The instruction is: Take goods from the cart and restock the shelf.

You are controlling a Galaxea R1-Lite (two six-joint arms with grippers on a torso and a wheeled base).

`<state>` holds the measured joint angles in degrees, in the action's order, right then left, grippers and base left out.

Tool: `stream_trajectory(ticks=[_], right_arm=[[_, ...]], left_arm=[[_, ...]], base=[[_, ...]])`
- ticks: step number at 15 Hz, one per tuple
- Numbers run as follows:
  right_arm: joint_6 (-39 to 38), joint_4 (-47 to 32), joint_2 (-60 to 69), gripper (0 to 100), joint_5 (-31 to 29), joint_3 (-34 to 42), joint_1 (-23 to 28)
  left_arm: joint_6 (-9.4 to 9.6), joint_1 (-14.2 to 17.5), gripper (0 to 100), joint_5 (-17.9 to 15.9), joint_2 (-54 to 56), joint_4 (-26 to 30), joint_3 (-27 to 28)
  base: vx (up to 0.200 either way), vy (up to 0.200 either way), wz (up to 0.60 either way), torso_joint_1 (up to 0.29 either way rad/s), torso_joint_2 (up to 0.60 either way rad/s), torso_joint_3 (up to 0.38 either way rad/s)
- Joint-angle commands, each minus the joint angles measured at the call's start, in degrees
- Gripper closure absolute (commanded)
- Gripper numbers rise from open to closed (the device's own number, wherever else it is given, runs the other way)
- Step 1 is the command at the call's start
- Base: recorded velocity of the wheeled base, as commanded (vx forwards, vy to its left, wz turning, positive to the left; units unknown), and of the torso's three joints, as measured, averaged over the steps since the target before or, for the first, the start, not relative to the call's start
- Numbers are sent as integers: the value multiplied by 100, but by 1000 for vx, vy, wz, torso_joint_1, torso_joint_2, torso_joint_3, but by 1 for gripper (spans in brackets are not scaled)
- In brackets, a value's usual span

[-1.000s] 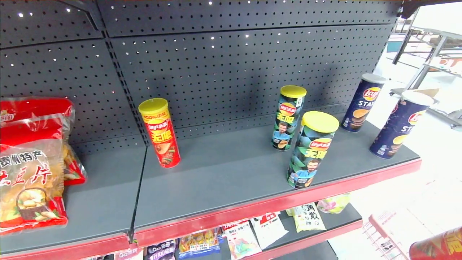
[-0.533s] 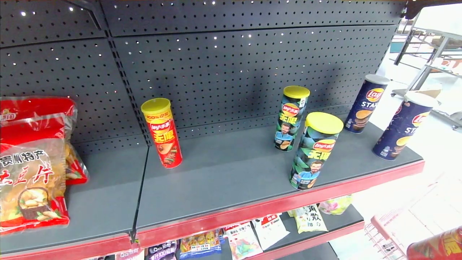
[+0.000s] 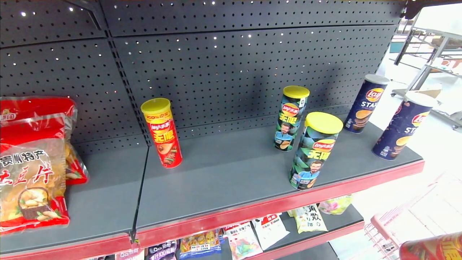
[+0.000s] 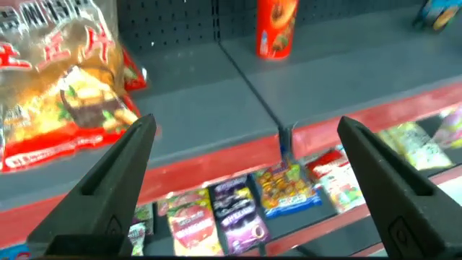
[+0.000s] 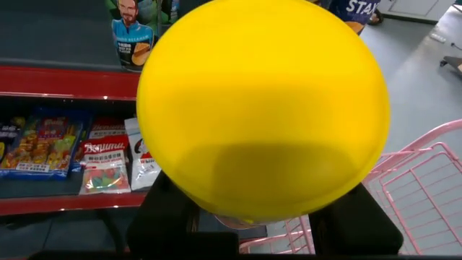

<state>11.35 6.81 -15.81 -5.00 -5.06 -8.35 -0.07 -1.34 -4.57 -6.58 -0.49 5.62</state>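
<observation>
A red chip can with a yellow lid (image 5: 263,108) sits lid-first in front of my right wrist camera, and my right gripper (image 5: 261,220) is shut on its body. The same red can (image 3: 433,247) pokes in at the lower right corner of the head view, over the pink wire cart (image 3: 384,231). On the grey shelf (image 3: 231,184) stand another red can (image 3: 161,133), two green cans (image 3: 291,117) (image 3: 316,151) and two blue cans (image 3: 365,103) (image 3: 402,125). My left gripper (image 4: 247,126) is open in front of the shelf's red edge (image 4: 216,162), holding nothing.
Bags of snacks (image 3: 30,180) lean at the shelf's left end. Small snack packs (image 3: 242,238) lie on the lower shelf. Bare shelf floor lies between the red can and the green cans. The cart's pink rim (image 5: 422,184) is below my right gripper.
The held red can at the head view's lower right corner has slid a little left and lower. The head view shifted slightly at first. The cans on the shelf stay put.
</observation>
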Motion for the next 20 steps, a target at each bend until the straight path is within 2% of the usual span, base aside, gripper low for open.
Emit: stream_trajectory(ticks=[1, 2, 3, 4, 6, 7, 9, 10, 12, 13, 15, 17, 18, 20], right_arm=[[-1, 4, 34, 100, -1, 14, 9], [-19, 4, -124, 100, -1, -13, 9], [-28, 13, -168, 100, 16, -21, 9], [-28, 4, -185, 100, 69, -13, -17], [-19, 4, -203, 100, 96, -13, -17], [-36, 4, -221, 100, 201, -4, -44], [-124, 4, -177, 100, 315, 23, -44], [-133, 4, -150, 100, 306, 23, -35], [-133, 4, -142, 100, 289, 5, -26], [-142, 4, -142, 100, 280, 5, -9], [-142, -5, -142, 100, 271, 23, 0], [-142, -31, -142, 100, 271, 23, 0], [-142, -163, -133, 100, 271, 14, 0], [-142, -172, -150, 100, 271, 14, 0]], left_arm=[[-1030, -50, 0, 26, -3464, -347, 2242], [-617, -68, 0, 9, -4360, -1041, 2338], [-318, -68, 0, -17, -4782, -1445, 2303], [-28, -138, 0, -184, -5626, -2052, 2312], [51, -279, 0, -817, -6733, -2957, 2374], [209, -279, 0, -1028, -7217, -3458, 2418], [702, -279, 0, -1353, -8025, -4214, 2576], [807, -279, 0, -1556, -8271, -4346, 2620], [842, -244, 0, -2074, -8482, -4363, 2708], [974, -235, 0, -2180, -8649, -4363, 2831], [1273, -165, 0, -2232, -9054, -4416, 3191], [1334, -174, 0, -2391, -9291, -4557, 3411], [1449, -182, 0, -2505, -9572, -4759, 3780], [1466, -209, 0, -2505, -9686, -4776, 3868]], base=[[0, 0, 0, 0, 0, 0], [0, 0, 0, 0, 0, 0], [0, 0, 0, 0, 0, 0], [0, 0, 0, 0, 0, 0], [0, 0, 0, 0, 0, 0], [0, 0, 0, 0, 0, 0], [0, 0, 0, 0, 0, 0], [0, 0, 0, 0, 0, 0], [0, 0, 0, 0, 0, 0], [0, 0, 0, 0, 0, 0], [0, 0, 0, 0, 0, 0], [0, 0, 0, 0, 0, 0], [0, 0, 0, 0, 0, 0], [0, 0, 0, 0, 0, 0]])
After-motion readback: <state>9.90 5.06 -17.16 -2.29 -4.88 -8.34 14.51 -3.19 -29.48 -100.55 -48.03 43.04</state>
